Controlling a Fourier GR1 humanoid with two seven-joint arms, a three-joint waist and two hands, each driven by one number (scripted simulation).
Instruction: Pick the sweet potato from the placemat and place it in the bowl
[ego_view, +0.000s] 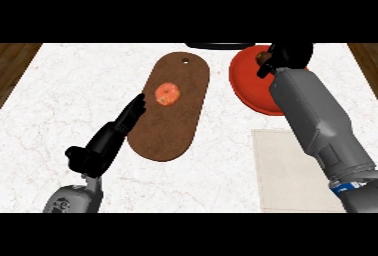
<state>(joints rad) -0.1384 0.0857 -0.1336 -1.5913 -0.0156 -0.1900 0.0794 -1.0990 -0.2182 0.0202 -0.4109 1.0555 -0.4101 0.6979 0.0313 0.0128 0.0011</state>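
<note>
Sweet potato (262, 57) sits clasped in the curled right hand (284, 56), directly over the red bowl (251, 90). Nearer the robot than that hand lies the pale placemat (284, 170) on the tabletop (59, 100). The left hand (122, 127) is released, fingers straight, touching the brown cutting board (181, 115) carrying a tomato (167, 94).
</note>
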